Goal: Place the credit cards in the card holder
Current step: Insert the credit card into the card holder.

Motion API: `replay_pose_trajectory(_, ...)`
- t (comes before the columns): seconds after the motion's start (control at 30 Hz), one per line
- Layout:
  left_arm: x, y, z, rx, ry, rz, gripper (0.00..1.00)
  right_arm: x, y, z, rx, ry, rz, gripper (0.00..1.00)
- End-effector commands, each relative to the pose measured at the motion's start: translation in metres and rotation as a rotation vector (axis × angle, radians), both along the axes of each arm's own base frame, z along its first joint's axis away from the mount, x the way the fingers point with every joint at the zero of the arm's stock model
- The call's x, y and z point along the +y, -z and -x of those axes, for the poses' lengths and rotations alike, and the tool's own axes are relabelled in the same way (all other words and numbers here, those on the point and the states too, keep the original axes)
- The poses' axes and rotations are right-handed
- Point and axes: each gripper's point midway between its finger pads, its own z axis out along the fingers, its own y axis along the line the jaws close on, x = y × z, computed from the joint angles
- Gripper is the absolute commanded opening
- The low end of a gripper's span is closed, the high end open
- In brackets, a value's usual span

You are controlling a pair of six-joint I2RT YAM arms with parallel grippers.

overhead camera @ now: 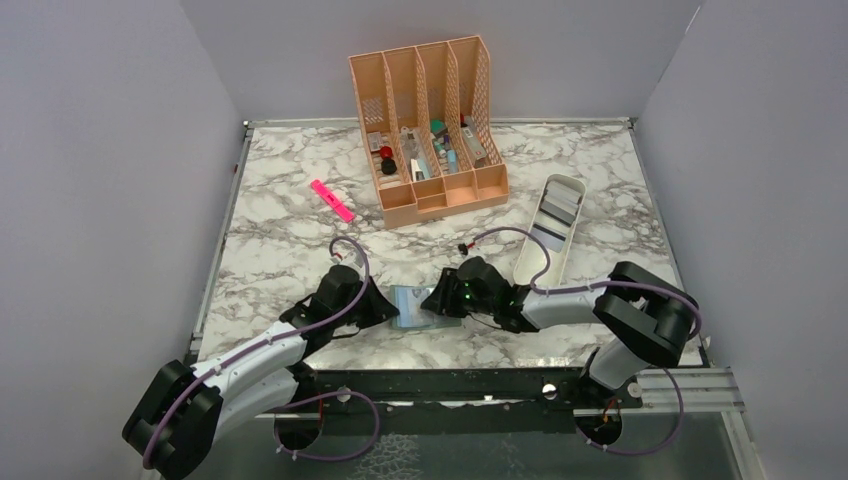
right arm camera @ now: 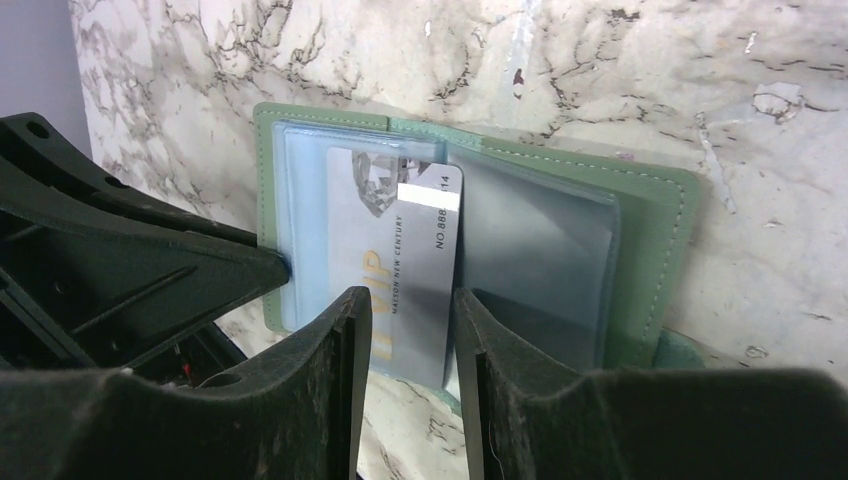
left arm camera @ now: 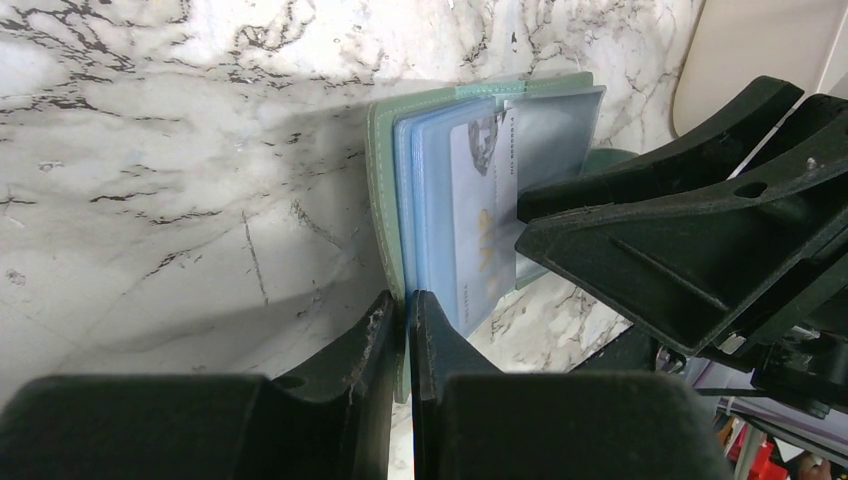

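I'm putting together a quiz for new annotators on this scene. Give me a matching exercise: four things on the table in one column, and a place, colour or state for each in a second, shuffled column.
Things:
1. card holder
2. silver card
3. highlighter
4. tray

Descriptions (sides as in the top view):
A. pink, left of the desk organizer
B. partly slid into a clear pocket
C. white, right of the desk organizer
D. spread open, green cover underneath

Pairs: 1-D, 2-B, 3-A, 4-C
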Motion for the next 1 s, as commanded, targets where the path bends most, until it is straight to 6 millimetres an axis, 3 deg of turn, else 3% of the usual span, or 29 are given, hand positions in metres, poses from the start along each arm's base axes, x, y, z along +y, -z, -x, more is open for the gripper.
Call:
replay_pose_trajectory(0.0, -0.004, -0.002, -0.001, -0.004, 0.008, 0.028, 0.13, 0.013, -0.007, 0.002, -0.019, -0.051, -0.043, 0.41)
replay_pose_trajectory(0.3, -0.009, -0.007, -0.003, -0.006, 0.016, 0.046, 0.13, 0.031, -0.010, 0.009, -0.007, -0.121, -0.109, 0.38)
replay_pose_trajectory(0.5, -0.010, -0.009, -0.003, -0.008, 0.028, 0.049, 0.14, 0.031, -0.011, 0.007, -0.026, -0.130, -0.106, 0.32)
replay_pose_trajectory(0.6, -0.012, -0.012, -0.002, -0.015, 0.040, 0.058, 0.17, 0.029, -0.011, 0.007, -0.038, -0.134, -0.091, 0.29)
replay_pose_trajectory(0.77, -0.018, -0.024, -0.002, -0.037, 0.061, 0.101, 0.28, 0.023, -0.006, 0.007, -0.037, -0.127, -0.056, 0.32)
replay_pose_trajectory(0.97, -0.024, -0.037, -0.002, -0.072, 0.078, 0.163, 0.30, 0.022, -0.006, 0.005, -0.053, -0.130, -0.041, 0.31)
